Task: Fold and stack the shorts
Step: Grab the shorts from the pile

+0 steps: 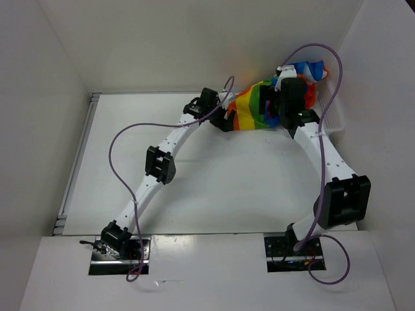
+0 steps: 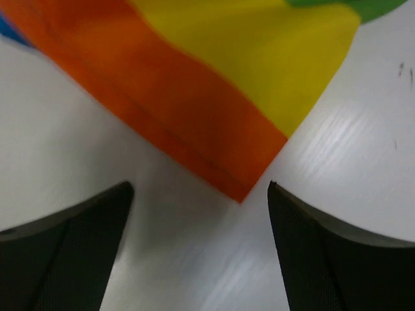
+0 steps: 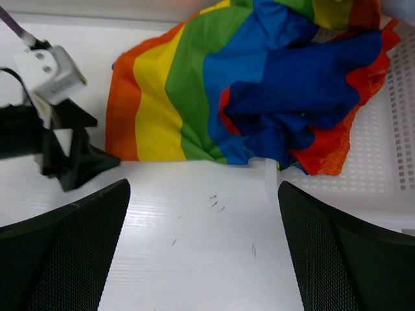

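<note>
Now one shorts point(image 3: 194, 97), one basket point(image 3: 382, 149); left hand point(image 2: 198, 188), right hand point(image 3: 202, 184) spread

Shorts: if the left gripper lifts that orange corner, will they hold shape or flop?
Probably flop: the shorts lie crumpled in soft folds. Likely light, as the fabric looks thin. Pulling the corner may drag the bunched part, which lies on the basket, and it could catch on the mesh.
</note>
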Tool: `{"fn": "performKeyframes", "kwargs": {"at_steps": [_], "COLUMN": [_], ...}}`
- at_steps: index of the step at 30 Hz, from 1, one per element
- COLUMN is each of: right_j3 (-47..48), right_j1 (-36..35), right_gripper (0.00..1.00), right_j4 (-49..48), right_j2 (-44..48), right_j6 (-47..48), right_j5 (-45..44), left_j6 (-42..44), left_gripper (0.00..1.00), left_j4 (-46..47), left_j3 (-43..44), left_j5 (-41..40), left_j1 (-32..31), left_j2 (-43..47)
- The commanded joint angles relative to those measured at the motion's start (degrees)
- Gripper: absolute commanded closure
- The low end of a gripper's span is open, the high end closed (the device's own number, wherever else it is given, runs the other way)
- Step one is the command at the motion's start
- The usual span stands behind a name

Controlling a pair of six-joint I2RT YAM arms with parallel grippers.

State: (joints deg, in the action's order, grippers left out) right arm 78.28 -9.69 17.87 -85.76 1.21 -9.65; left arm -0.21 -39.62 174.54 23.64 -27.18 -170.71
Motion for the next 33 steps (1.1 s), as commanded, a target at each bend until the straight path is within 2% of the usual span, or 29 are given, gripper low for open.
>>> {"fn": "performKeyframes", "kwargs": {"at_steps": [1, 2, 8, 12, 13, 16, 17, 19, 20, 24, 27, 30, 33], "right_j3": [5.47, 5.48, 4.43, 4.42, 4.42, 5.04, 5.04, 5.04, 5.04, 3.2, 1.18, -1.45, -2.77], "right_j1": [0.47, 0.47, 1.52, 1.52, 2.22, 2.75, 2.75, 3.37, 3.37, 3.89, 3.89, 5.12, 5.12], "right_gripper": [0.01, 0.01, 0.01, 0.01, 0.01, 0.01, 0.01, 0.01, 0.03, 0.13, 0.2, 0.24, 0.24], "right_j4": [-1.96, -1.96, -2.48, -2.49, -2.49, -1.87, -1.87, -1.87, -1.87, -2.48, -3.71, -4.42, -5.04], "right_j2": [0.59, 0.59, 1.91, 2.52, 2.52, 2.52, 3.05, 3.57, 3.58, 5.59, 7.7, 9.98, 12.62], "right_j6": [-2.09, -2.09, -2.09, -1.56, -1.56, -1.56, -1.56, -1.56, -1.56, -1.04, 0.54, 1.16, 1.16], "right_j5": [0.16, 0.16, 1.56, 1.04, 1.04, 1.04, 1.56, 1.56, 1.56, 1.56, 1.04, 1.04, 1.65], "left_j6": [0.21, 0.21, 0.21, 0.21, 0.21, 0.21, 0.21, 0.21, 0.21, 0.21, 0.21, 0.21, 0.21], "left_gripper": [0.08, 0.08, 0.08, 0.32, 0.47, 0.64, 0.77, 0.9, 1.0, 1.0, 1.0, 1.0, 1.0], "left_j4": [2.0, 2.52, 4.11, 7.0, 8.4, 10.08, 10.08, 10.08, 10.08, 10.95, 14.73, 16.06, 14.13], "left_j3": [4.06, 4.58, 5.11, 5.11, 5.11, 5.11, 5.11, 5.11, 5.11, 5.11, 5.11, 5.11, 5.11], "left_j5": [-5.51, -7.79, -6.25, -5.26, -5.27, -3.34, -3.34, -3.34, -3.34, -5.01, -1.68, -0.09, 2.2], "left_j1": [-2.17, -2.87, -4.02, -4.55, -4.55, -4.55, -4.55, -4.02, -4.02, -2.71, -2.09, -2.09, -2.09], "left_j2": [0.65, -0.14, -2.34, -4.27, -4.28, -4.8, -4.8, -4.8, -4.8, -2.0, 2.92, 7.4, 10.31]}}
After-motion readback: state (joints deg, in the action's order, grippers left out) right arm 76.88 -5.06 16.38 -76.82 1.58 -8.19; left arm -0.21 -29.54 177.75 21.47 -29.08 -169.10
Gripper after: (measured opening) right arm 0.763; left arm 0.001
